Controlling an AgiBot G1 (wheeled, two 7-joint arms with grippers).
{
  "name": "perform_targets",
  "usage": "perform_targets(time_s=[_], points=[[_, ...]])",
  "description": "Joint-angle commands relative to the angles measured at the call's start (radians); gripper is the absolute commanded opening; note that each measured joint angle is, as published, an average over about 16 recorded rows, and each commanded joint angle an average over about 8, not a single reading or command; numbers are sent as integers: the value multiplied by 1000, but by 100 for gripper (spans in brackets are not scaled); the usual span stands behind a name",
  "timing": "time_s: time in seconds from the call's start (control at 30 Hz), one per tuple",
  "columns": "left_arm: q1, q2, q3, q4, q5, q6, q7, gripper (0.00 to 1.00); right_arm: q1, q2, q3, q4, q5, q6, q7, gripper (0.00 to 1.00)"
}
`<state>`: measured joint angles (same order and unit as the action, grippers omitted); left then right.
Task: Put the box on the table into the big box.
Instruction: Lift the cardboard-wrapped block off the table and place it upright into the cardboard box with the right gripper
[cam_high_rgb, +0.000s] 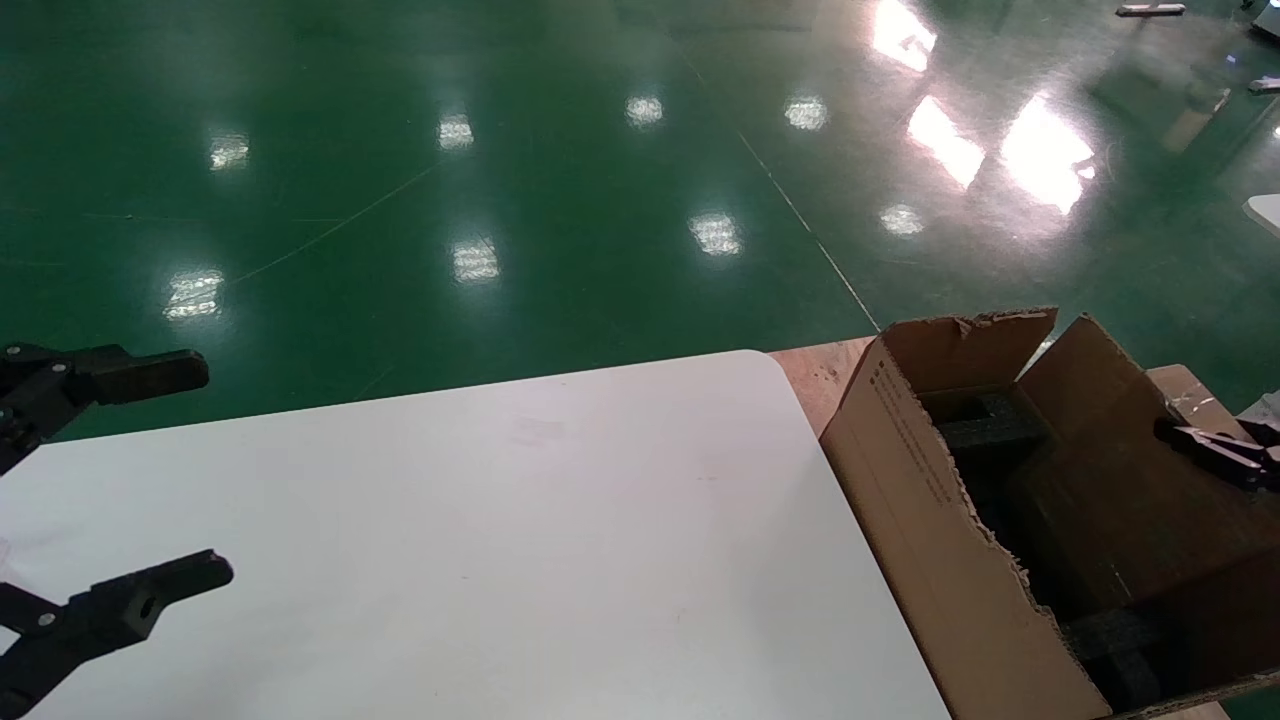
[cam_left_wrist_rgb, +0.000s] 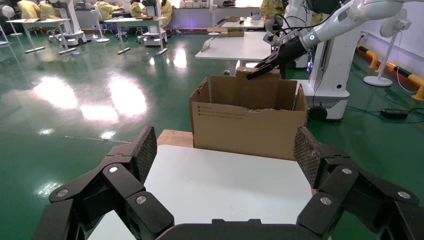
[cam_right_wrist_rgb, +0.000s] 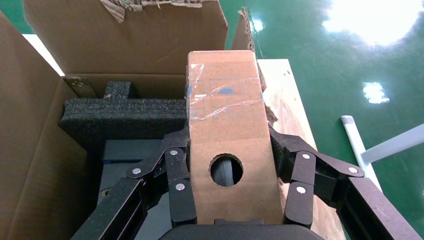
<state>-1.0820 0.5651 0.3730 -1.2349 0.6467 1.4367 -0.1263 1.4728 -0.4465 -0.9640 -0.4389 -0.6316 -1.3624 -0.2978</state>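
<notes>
In the right wrist view the box (cam_right_wrist_rgb: 225, 100), small, brown and taped, with a round hole in its broad face, is clamped between the fingers of my right gripper (cam_right_wrist_rgb: 227, 142). It hangs at the rim of the open big box (cam_right_wrist_rgb: 30, 140), beside the dark foam (cam_right_wrist_rgb: 125, 117) inside. The head view shows the big box (cam_high_rgb: 930, 520) standing off the right end of the white table (cam_high_rgb: 520, 520), with my right gripper (cam_high_rgb: 1215, 450) at its rim. My left gripper (cam_high_rgb: 190, 475) hovers open over the table's left end, nothing between its fingers (cam_left_wrist_rgb: 145, 150).
A wooden board (cam_high_rgb: 815, 375) lies under the big box, beside the table's right edge. The big box's torn flaps (cam_high_rgb: 970, 345) stand upright at its far side. Glossy green floor (cam_high_rgb: 500, 200) lies beyond the table. Other tables and a robot base (cam_left_wrist_rgb: 327, 85) stand farther off.
</notes>
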Motion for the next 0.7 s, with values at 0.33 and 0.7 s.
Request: perform_targets(time_s=[0.33,0.7], points=[[0,0,0,0,0,0,0,100,-19,-27,-4,3,-13,39,9,0],[0,0,0,0,0,0,0,100,-55,-43,0,29,-27,94,46,0]])
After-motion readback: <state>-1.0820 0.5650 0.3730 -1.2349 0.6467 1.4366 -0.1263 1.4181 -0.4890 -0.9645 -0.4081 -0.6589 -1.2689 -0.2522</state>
